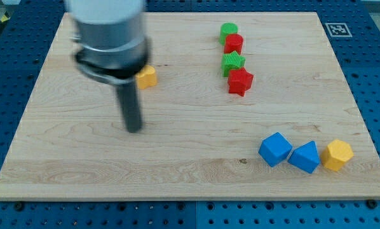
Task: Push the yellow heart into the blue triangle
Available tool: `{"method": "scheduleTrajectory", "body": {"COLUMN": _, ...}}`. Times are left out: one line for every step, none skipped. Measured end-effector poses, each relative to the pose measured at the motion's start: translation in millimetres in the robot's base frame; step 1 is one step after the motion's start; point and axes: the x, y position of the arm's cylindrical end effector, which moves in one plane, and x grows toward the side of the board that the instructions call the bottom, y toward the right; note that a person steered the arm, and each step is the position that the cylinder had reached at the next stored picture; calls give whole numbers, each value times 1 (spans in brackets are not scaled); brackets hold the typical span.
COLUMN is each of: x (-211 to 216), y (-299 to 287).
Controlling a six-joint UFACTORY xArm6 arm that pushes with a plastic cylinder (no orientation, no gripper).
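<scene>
Hovering below yellow heart (147, 77): my tip (134, 129)

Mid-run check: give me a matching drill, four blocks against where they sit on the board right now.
Things:
1. yellow heart
2. blue triangle
3. green cylinder
4. red star

Places:
A. bottom of the column of four, upper middle
B. top of that column
C. upper left, partly behind the arm, above and to the right of my tip
D. lower right, between a blue cube and a yellow hexagon

Pairs: 1-C, 2-D, 3-B, 4-A
</scene>
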Motion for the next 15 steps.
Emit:
{"method": "scheduleTrajectory", "body": {"x": -51, "y": -62}}
{"method": "scheduleTrajectory", "body": {"x": -110, "y": -66}}
{"method": "scheduleTrajectory", "body": {"x": -136, "y": -41}}
{"method": "scheduleTrajectory", "body": {"x": -136, "y": -20}}
{"method": "scheduleTrajectory", "body": {"x": -133, "y": -9}}
{"method": "scheduleTrajectory", "body": {"x": -130, "y": 2}}
{"method": "scheduleTrajectory", "body": {"x": -124, "y": 19}}
{"method": "scheduleTrajectory", "body": {"x": -117, "y": 35}}
{"method": "scheduleTrajectory", "body": {"x": -111, "y": 52}}
{"method": "scheduleTrajectory", "body": {"x": -95, "y": 56}}
{"method": "scheduleTrajectory", "body": {"x": -72, "y": 56}}
{"method": "scheduleTrajectory", "body": {"x": -43, "y": 56}}
{"method": "scheduleTrajectory", "body": {"x": -25, "y": 71}}
{"method": "scheduleTrajectory", "body": {"x": -9, "y": 89}}
{"method": "scheduleTrajectory", "body": {"x": 4, "y": 113}}
